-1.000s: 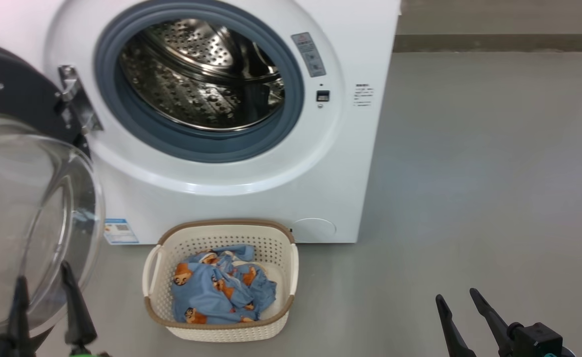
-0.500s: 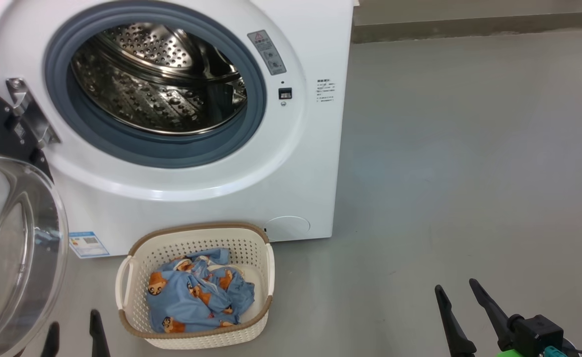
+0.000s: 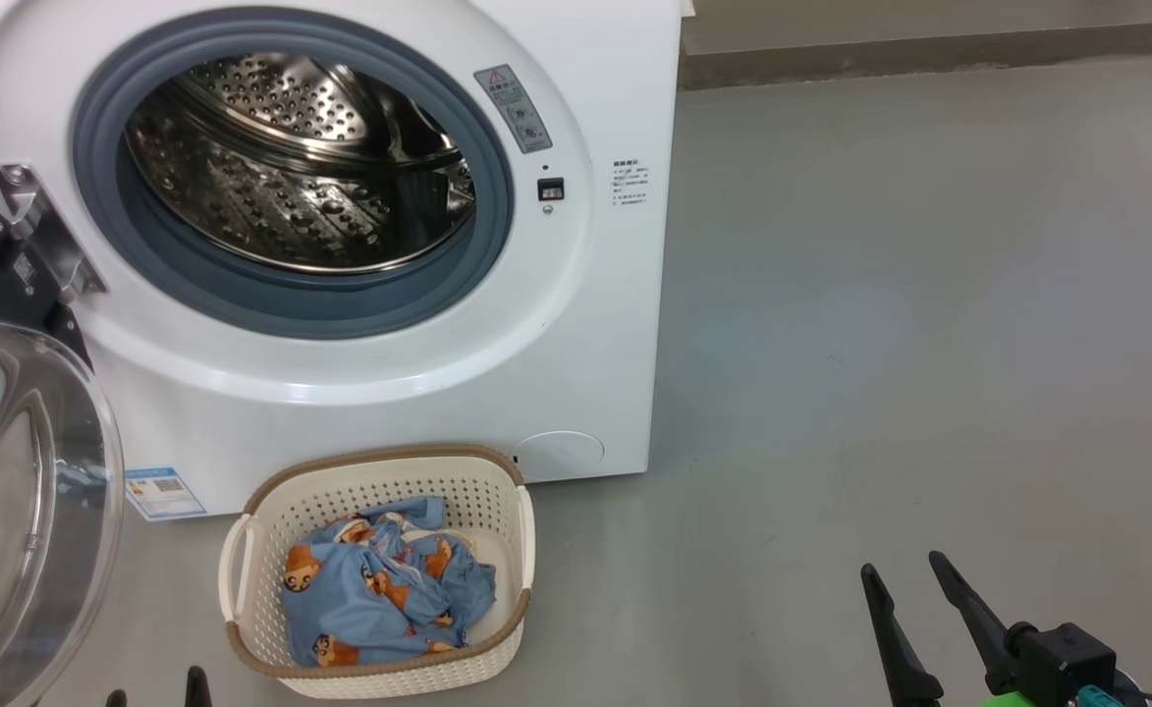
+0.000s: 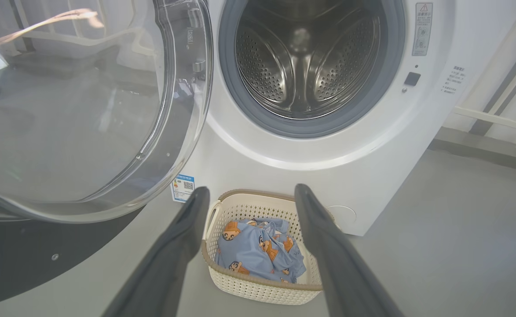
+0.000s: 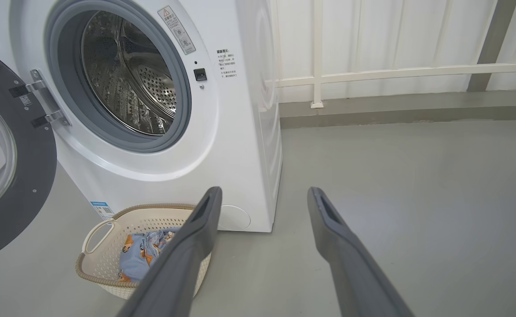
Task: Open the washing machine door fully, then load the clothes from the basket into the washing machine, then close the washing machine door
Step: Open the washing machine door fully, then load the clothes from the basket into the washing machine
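The white washing machine (image 3: 595, 324) stands with its round door (image 3: 16, 491) swung wide open to the left, clear dome facing me, hinge (image 3: 40, 236) at the opening's left edge. Its steel drum (image 3: 291, 167) holds nothing. On the floor in front sits the cream basket (image 3: 251, 579) with the light blue clothes (image 3: 379, 599) printed with orange faces bunched inside. My left gripper (image 4: 248, 191) is open, low and in front of the basket, with just its tips (image 3: 192, 682) at the head view's bottom edge. My right gripper (image 3: 900, 574) is open over bare floor to the basket's right.
Grey floor (image 3: 929, 295) spreads to the right of the machine. A low kerb (image 5: 407, 110) and white railing (image 5: 372, 72) run along the back wall. The open door juts out on the left, close to my left arm.
The head camera has turned, so the machine and basket sit further left in view. My left gripper's fingers have dropped from beside the door glass to the bottom edge. The right gripper holds its place.
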Robot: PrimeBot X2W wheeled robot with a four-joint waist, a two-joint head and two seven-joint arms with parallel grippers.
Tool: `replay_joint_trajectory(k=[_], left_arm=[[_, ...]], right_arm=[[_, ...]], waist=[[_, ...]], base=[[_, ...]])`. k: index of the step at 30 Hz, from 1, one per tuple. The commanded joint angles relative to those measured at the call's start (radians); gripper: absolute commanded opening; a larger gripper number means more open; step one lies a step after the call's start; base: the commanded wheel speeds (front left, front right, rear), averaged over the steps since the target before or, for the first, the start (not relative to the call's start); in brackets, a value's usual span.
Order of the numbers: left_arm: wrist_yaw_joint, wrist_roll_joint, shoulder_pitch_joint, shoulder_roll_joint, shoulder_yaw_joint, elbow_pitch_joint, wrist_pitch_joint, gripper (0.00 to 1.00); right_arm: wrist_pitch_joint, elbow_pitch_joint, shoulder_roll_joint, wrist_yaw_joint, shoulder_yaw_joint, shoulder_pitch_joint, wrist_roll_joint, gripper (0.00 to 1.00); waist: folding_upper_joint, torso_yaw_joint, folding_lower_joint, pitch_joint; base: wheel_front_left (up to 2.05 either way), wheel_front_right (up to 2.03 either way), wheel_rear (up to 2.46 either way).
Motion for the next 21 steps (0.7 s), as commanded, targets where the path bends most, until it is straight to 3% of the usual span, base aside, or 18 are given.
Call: replay_joint_trajectory(k=[1,21], left_arm=[[-0.002,0.021,-0.015,0.011,0.036,-0.017,-0.006,1.0],[0.0,0.057,-0.017,0.011,0.047,-0.008,-0.006,1.0]], right_arm=[[-0.012,-0.028,-0.01,0.002,0.021,-0.034,0.004,1.0],[-0.012,-0.019,-0.02,0.002,0.019,-0.029,0.001,1.0]], waist=[[0.0,-0.002,0.0,0.001],[0.0,-0.01,0.0,0.001]], base=[[0.0,0.0,0.0],[0.0,0.0,0.0]])
